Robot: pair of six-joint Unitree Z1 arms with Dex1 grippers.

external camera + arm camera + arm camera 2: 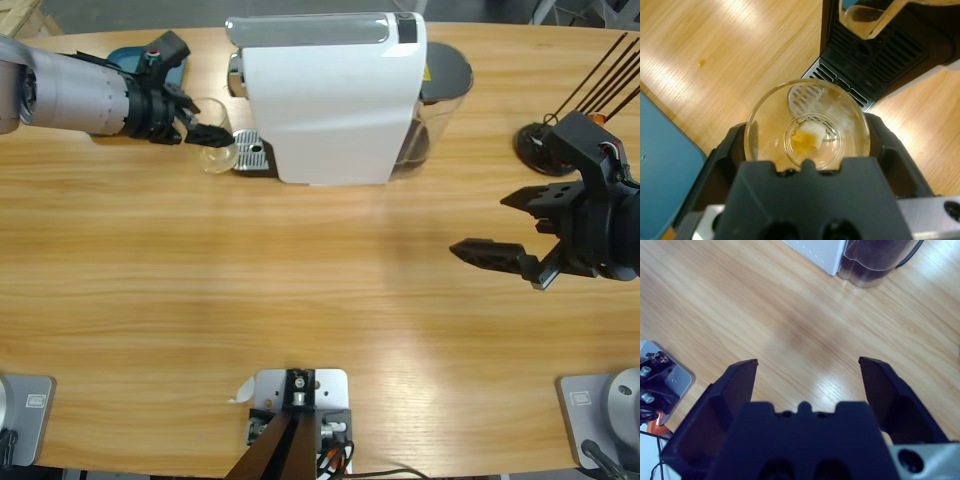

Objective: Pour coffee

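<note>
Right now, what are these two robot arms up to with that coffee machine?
The left gripper is shut on a clear glass tumbler, holding it beside the drip tray of the white coffee machine. The glass looks nearly empty, with only a yellowish trace at its bottom. The right gripper hangs open over the bare wooden table, holding nothing.

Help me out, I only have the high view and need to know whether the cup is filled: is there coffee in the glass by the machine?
Observer: The left wrist view looks down into the glass. It holds only a thin amber trace at the bottom, no dark fill.
Operator: Is it actually gripped?
Observer: Yes, the left gripper has a black jaw pressed against each side of the glass wall.
Operator: Any spill nearby?
Observer: One small amber spot lies on the wooden table, apart from the glass.
</note>
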